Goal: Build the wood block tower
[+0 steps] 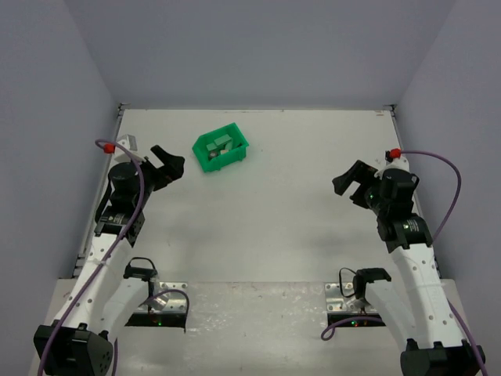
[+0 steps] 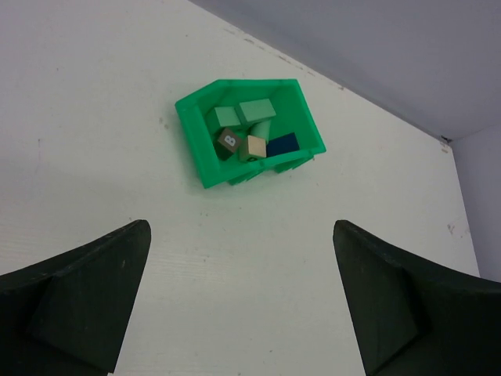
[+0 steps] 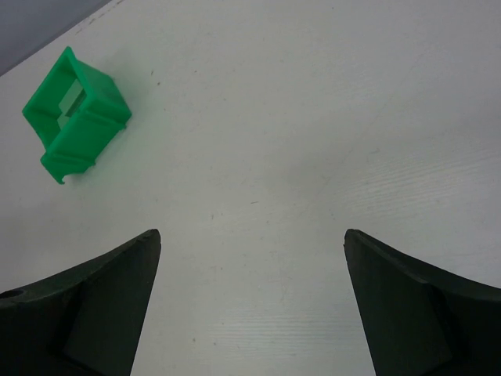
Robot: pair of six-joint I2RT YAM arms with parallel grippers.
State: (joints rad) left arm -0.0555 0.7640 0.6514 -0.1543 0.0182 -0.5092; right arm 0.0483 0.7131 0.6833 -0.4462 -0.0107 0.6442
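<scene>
- left tool (image 1: 170, 160): jaws spread wide, nothing btwn them. In its wrist cam the two dark fingers (image 2: 86, 301) frame bare worktop (image 2: 235, 258).
- right tool (image 1: 353, 178): likewise wide open and empty, hanging over the right side of the worktop.
- No tower stands yet. The wood blocks (image 2: 258, 111) lie loose in the green bin (image 1: 210, 162), which sits toward the back and a little left of centre on the worktop, skewed to its edges.
- Key relation: the bin is near the left tool, just ahead and to its right. It is well apart from the right tool, across the worktop to that arm's left. The left arm is the nearer one, so my call is that it suits the first pick.
- Left wrist cam looks down into the bin and shows the contents:
  - pale green blocks (image 2: 225, 117)
  - a dark blue piece (image 2: 283, 144)
  - a plain wood cube (image 2: 255, 146)
  - a grey cube (image 2: 229, 140) w/ a white character (B or 8, can't tell)
- All are jumbled and touching, so a clean grip looks awkward.
- Top cam shows only pale shapes in the bin, but gives both arms' layout.
- Right wrist cam sees mostly the bin's outer wall and one pale glimpse inside.
</scene>
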